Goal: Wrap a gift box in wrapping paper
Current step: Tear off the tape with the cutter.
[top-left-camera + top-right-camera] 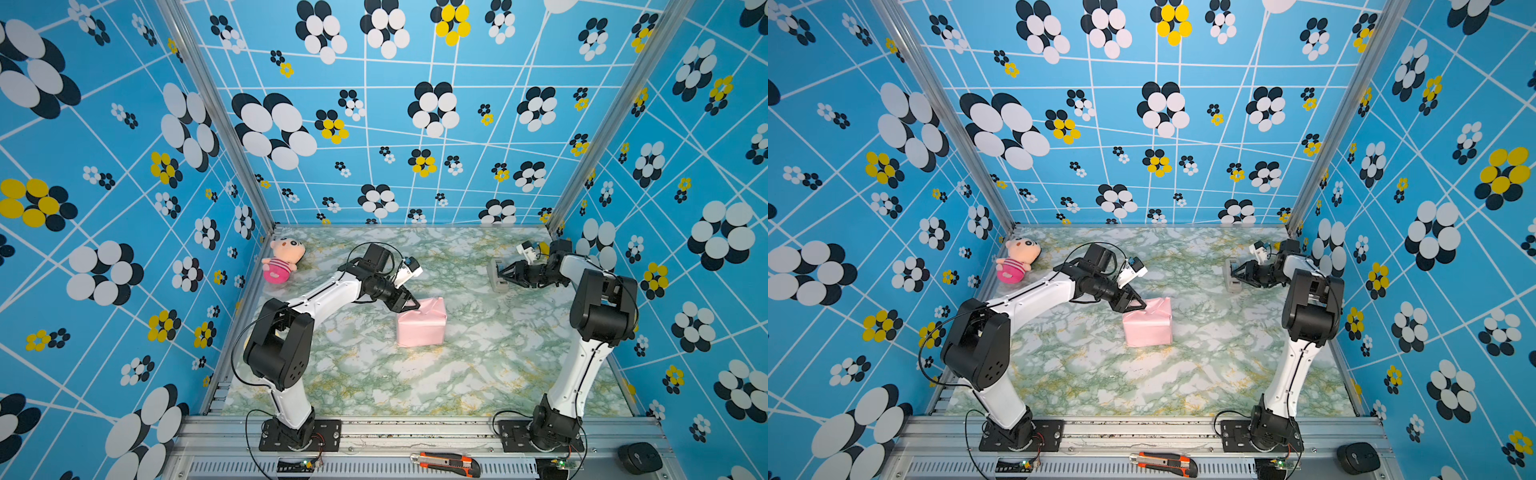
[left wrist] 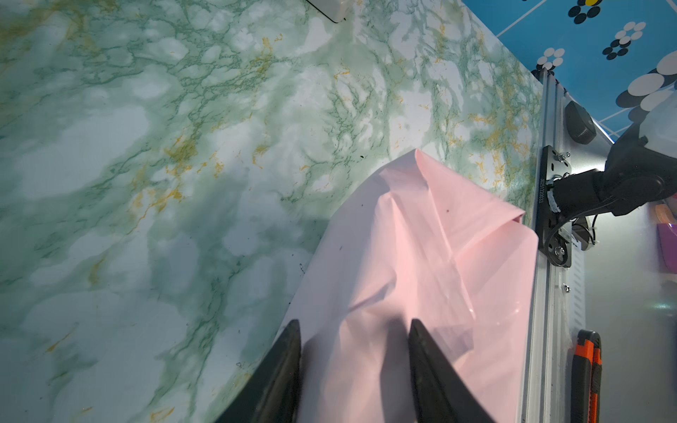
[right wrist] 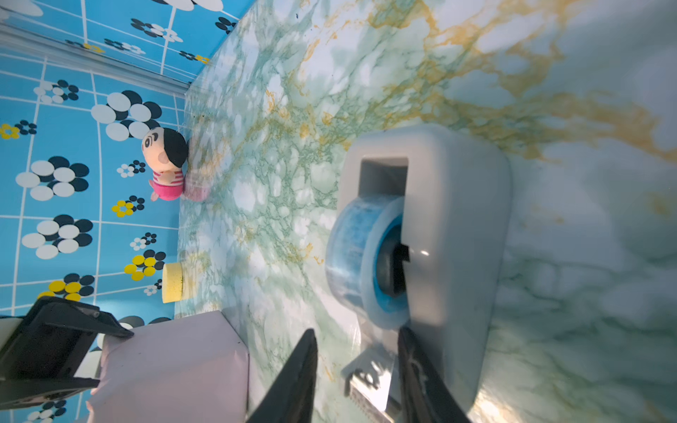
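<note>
The wrapping paper (image 1: 422, 326) stands near the middle of the counter (image 1: 374, 374) as a closed, box-shaped parcel. Its pale pink face is outward in both top views (image 1: 1148, 326). The gift box itself is hidden under it. In the left wrist view the paper (image 2: 421, 238) is creased, and one loose fold stands up from the parcel top.

The left fingers (image 2: 432, 373) are at the upper corner of the parcel, on the side toward the left arm. They stand moderately apart and the pink-wrapped top corner of the parcel is clamped between them.

The right fingers (image 3: 296, 377) are well apart from the parcel, at the back right of the counter. They point at the grey tape dispenser (image 3: 458, 219), which shows also in a top view (image 1: 496, 276). These fingers are also moderately apart, one on each side of the cutter end of the dispenser, and they hold nothing. The tape roll (image 3: 351, 256) sits in the dispenser.

A plush doll (image 1: 282, 262) in a pink striped dress lies in the back left corner of the counter. A small yellow block (image 3: 172, 278) stands by the back wall. On the metal rail in front of the counter lies an orange and black utility knife (image 1: 446, 462), and at the rail's right end a round black object (image 1: 640, 457).
</note>
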Motion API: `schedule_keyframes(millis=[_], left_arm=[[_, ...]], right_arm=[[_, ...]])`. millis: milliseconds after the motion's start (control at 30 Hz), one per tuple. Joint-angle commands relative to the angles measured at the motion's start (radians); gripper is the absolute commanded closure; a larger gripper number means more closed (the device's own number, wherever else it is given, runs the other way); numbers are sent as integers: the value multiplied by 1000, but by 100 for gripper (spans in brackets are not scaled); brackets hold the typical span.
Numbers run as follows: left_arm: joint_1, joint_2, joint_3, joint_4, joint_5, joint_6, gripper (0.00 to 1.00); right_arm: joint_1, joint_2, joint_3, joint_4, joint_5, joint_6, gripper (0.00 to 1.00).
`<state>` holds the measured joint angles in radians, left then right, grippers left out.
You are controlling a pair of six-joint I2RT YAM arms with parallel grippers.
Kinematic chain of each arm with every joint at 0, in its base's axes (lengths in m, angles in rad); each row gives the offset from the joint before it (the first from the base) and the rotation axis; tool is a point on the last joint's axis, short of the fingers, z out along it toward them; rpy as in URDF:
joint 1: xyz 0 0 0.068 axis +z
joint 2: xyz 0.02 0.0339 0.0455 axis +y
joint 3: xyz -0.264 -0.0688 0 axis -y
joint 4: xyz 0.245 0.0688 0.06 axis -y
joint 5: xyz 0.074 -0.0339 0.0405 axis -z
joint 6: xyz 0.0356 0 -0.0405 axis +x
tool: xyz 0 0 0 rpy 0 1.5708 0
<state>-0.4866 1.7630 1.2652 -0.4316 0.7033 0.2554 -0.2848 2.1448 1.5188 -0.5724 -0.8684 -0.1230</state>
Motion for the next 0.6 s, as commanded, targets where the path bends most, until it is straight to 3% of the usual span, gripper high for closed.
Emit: schedule_keyframes(millis=[0,567], left_arm=[[-4,32,-20,-69,-151,30,52],[-7,33,-23,-65,-157,33,52]], right_arm=[[-4,24,-1,-9,53,-1,50],[-5,15,34,-62,-28,-2,90]])
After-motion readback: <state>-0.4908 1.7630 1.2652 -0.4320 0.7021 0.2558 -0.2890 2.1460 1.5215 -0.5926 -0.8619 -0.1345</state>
